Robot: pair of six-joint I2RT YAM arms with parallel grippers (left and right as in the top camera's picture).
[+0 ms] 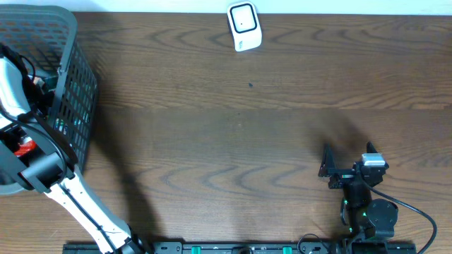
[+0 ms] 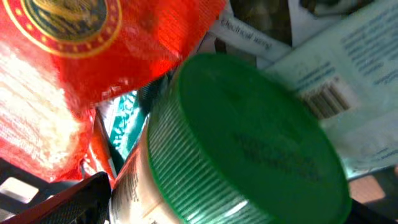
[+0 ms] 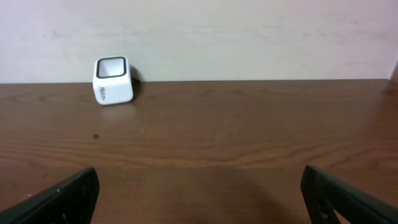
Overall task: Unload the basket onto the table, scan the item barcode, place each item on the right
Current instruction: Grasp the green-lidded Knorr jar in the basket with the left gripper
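At the desk's (image 1: 247, 141) left edge, the left tool (image 2: 217, 211) hung spread over a green-lidded jar (image 2: 249, 137) in the basket (image 1: 78, 85). It needed centring before pinching, and the right tool (image 3: 199, 205) sat spread.

White left arm (image 1: 85, 208), black right hand (image 1: 327, 168) (black cable (image 1: 424, 215) attached).

Green lid (image 2: 249, 143) embossing blurred — perhaps lettering; jar (image 2: 134, 186) cropped.

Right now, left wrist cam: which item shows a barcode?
The pale blue box, upper right; its barcode faces the camera. The green-lidded jar and red packet show none.
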